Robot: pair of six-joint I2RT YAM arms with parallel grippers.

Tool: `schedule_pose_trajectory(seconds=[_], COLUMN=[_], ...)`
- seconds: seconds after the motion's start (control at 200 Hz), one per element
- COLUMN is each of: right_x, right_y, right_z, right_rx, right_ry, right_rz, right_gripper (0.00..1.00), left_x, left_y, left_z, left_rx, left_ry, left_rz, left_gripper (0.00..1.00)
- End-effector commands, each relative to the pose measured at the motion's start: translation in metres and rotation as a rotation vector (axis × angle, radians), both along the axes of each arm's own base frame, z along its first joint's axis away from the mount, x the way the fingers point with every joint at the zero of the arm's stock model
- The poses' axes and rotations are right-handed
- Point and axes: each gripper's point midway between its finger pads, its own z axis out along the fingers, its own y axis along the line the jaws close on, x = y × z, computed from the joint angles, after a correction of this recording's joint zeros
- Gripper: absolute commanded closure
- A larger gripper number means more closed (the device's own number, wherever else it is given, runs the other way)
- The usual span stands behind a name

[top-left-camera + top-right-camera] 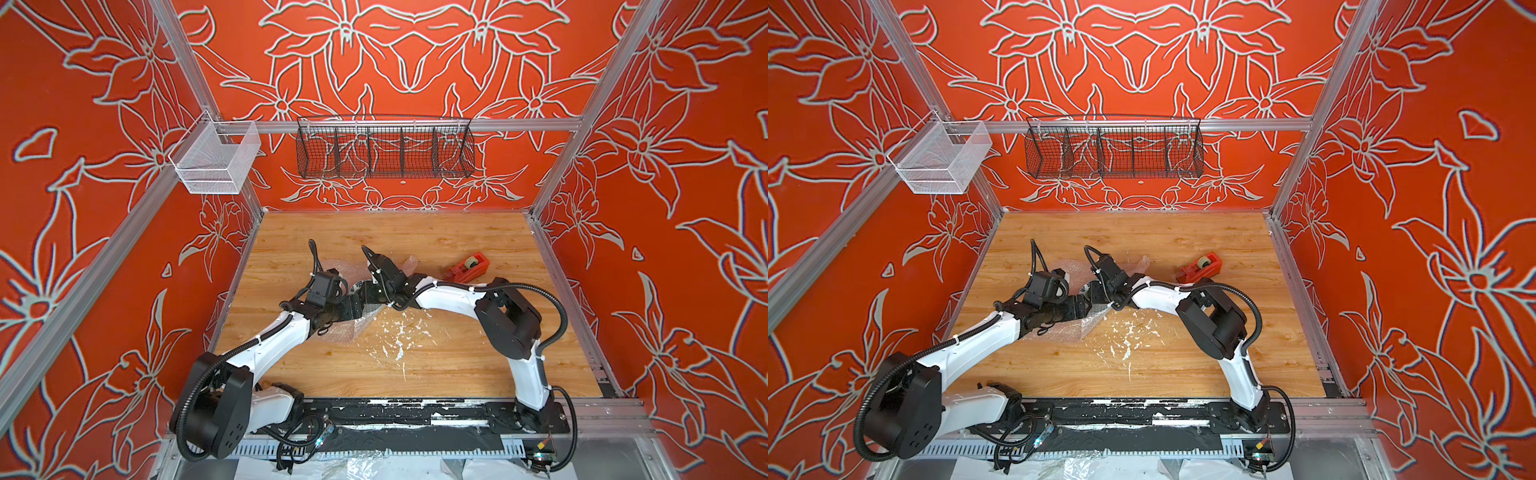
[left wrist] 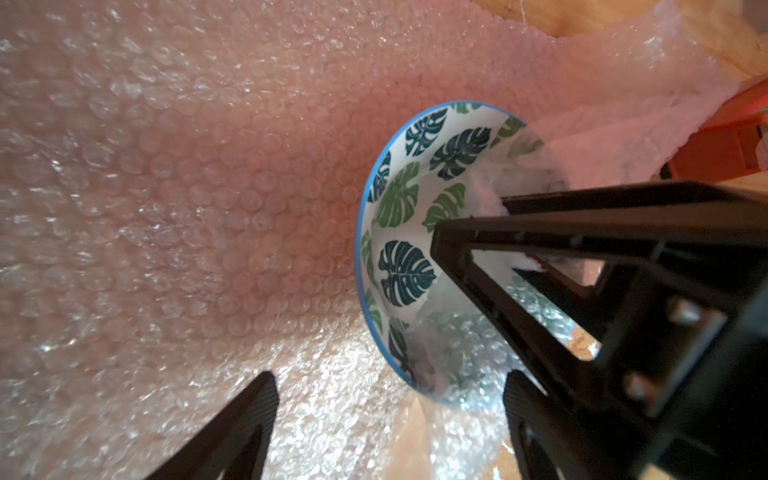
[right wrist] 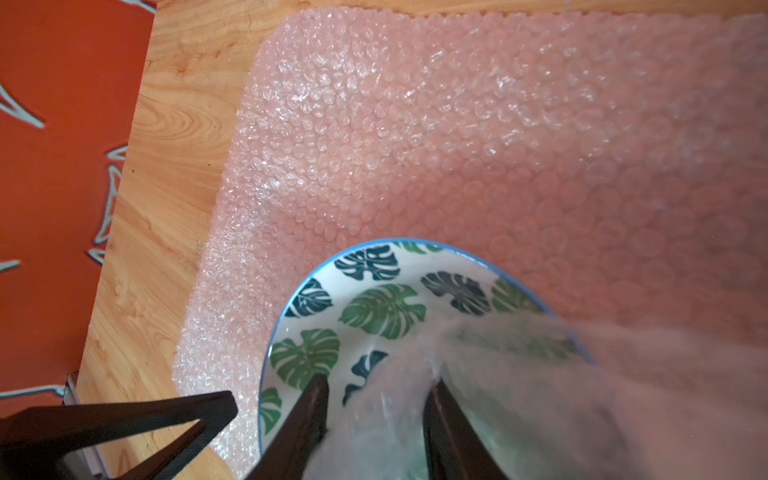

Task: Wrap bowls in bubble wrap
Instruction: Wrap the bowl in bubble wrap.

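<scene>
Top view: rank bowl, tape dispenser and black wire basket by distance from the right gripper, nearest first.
From the right gripper, in a top view:
1. bowl: right at the gripper, on the bubble wrap.
2. tape dispenser: on the table, off to the right.
3. black wire basket: hanging at the back, above the table.

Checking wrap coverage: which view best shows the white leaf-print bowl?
Right wrist view: the round white leaf-print bowl faces the camera, pattern clear. Left wrist sees it obliquely, partly blocked; top views catch only a sliver.
</scene>
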Motion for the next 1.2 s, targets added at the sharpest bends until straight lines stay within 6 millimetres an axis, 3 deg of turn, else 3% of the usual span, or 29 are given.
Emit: schedule_pose_trajectory(seconds=[0.0, 0.225, 0.41, 0.555, 0.686, 0.841, 1.196], right_x=[0.003, 0.007, 0.008, 0.008, 0.004, -0.001, -0.006], right_y=[0.002, -0.004, -0.006, -0.009, -0.011, -0.011, -0.009], right_z=[-0.008, -0.023, -0.037, -0.047, -0.047, -0.045, -0.04], right_rx=[-0.031, -0.098, -0.184, -0.235, -0.263, -0.273, -0.26], right_ry=[0.022, 0.047, 0.073, 0.096, 0.103, 0.103, 0.105], right_rz=[-0.021, -0.06, -0.04, -0.028, 0.0, 0.046, 0.088], right_gripper=[0.6, 0.62, 0.62, 0.62, 0.62, 0.62, 0.62], left_x=[0.004, 0.025, 0.05, 0.073, 0.094, 0.114, 0.134], left_y=[0.022, 0.074, 0.101, 0.119, 0.122, 0.13, 0.122], left_z=[0.01, 0.03, 0.024, 0.006, -0.012, -0.017, -0.033], left_rx=[0.003, 0.009, 0.066, 0.108, 0.103, 0.105, 0.056], left_ry=[-0.013, -0.013, 0.028, 0.094, 0.152, 0.159, 0.271], left_rz=[0.092, 0.256, 0.326, 0.348, 0.326, 0.325, 0.281], left_gripper=[0.15, 0.13, 0.12, 0.11, 0.11, 0.11, 0.11])
